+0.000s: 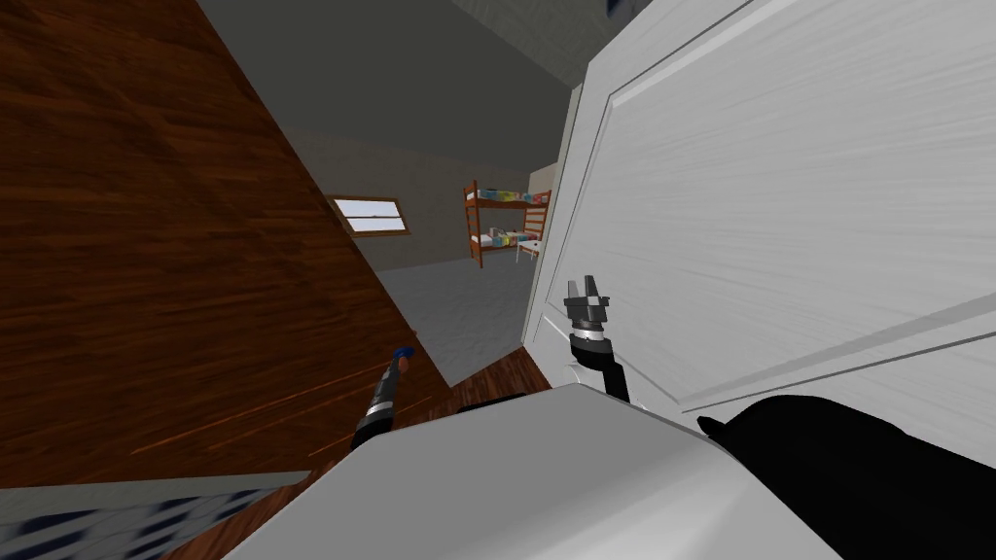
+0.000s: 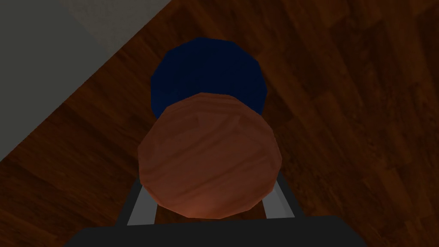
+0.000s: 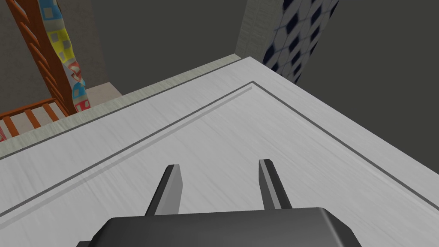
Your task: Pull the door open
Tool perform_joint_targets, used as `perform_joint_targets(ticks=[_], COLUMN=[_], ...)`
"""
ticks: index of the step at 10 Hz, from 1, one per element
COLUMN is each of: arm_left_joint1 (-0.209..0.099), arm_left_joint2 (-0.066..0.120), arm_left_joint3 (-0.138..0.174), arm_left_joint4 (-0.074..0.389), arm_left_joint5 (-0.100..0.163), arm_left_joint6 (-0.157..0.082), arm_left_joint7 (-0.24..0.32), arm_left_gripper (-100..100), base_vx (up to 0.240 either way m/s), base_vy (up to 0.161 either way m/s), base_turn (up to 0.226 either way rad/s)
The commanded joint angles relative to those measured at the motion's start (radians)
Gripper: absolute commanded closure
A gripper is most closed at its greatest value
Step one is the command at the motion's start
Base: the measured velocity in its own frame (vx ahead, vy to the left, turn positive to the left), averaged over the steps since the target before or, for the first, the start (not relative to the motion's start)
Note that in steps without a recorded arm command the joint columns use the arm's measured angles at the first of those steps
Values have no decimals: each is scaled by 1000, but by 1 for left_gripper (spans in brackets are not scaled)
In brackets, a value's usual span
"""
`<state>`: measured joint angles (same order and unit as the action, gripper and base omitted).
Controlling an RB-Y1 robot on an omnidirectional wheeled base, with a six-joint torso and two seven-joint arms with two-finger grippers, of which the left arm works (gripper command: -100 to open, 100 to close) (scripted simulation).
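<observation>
A brown wooden door (image 1: 165, 262) fills the left of the head view and stands swung open, with an opening between it and a white panelled door (image 1: 778, 224) on the right. My left gripper (image 1: 402, 357) is at the brown door's edge, shut on a round brown knob (image 2: 210, 163) with a dark blue base (image 2: 210, 73). Its fingers (image 2: 139, 206) press the knob's sides. My right gripper (image 1: 586, 289) hangs open close to the white panelled door (image 3: 257, 128), fingers (image 3: 171, 188) apart with nothing between them.
Through the opening lie a grey floor (image 1: 467, 311), a wooden bunk bed (image 1: 506, 224) and a small window (image 1: 372, 215) on the far wall. A blue-and-white patterned surface (image 1: 117, 525) shows at the lower left.
</observation>
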<state>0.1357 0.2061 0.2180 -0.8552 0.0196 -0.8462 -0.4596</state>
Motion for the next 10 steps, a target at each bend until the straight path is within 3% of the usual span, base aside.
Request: perform_joint_targets(ticks=[1, 4, 7, 8, 9, 10], arm_left_joint1=[-10, -15, -17, -20, -20, -22], arm_left_joint2=[-8, -4, -2, 0, 0, 2], arm_left_joint3=[-15, -32, -41, -50, -50, -59], arm_left_joint4=[13, 15, 16, 18, 18, 19], arm_left_joint5=[5, 41, 59, 77, 77, 96], arm_left_joint6=[-3, -3, -3, -2, -2, -2], arm_left_joint7=[29, 110, 152, 192, 193, 234], arm_left_gripper=[100, 100, 100, 100, 100, 100], base_vx=[-34, -37, -42, -42, -36, -49], base_vy=[14, 13, 12, 18, 14, 5], base_turn=[-29, -43, -37, -32, -48, -65])
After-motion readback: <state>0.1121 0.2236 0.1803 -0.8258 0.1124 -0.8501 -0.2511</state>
